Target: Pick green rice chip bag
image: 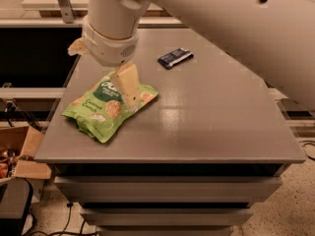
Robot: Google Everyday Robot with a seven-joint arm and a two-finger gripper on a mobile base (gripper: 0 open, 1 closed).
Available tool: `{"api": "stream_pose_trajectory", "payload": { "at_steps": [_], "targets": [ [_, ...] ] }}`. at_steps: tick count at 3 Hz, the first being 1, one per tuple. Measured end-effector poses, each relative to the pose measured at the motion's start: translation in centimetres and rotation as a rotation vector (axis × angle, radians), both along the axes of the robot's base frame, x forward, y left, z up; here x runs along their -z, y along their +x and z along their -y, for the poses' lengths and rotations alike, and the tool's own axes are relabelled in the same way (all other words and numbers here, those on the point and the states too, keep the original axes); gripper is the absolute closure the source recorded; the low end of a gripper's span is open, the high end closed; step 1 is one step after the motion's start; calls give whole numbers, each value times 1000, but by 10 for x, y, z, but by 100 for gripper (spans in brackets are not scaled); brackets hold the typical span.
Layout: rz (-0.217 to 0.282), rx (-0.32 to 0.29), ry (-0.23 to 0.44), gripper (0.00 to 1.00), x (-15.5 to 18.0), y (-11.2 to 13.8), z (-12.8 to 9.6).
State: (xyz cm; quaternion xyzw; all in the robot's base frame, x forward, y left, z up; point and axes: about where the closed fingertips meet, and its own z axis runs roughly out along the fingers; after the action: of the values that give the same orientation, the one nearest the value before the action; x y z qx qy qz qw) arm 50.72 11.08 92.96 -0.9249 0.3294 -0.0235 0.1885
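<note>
The green rice chip bag lies flat on the grey table near its front left corner, with the dark "dang" circle facing up. My gripper hangs from the big white wrist just above the bag's top end. It is open. One tan finger points down over the bag's upper right part, and the other finger shows behind the wrist at the table's left edge. The first finger hides part of the bag's top edge.
A small dark blue wrapped bar lies at the back middle of the table. My white arm crosses the upper right of the view. A cardboard box and cables sit on the floor to the left, below the table's edge.
</note>
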Motion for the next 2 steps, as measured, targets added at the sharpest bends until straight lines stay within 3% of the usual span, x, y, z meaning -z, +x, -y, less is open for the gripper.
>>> {"api": "stream_pose_trajectory", "payload": {
  "at_steps": [2],
  "targets": [
    [-26, -50, 2, 0, 40, 34, -20]
  ]
}}
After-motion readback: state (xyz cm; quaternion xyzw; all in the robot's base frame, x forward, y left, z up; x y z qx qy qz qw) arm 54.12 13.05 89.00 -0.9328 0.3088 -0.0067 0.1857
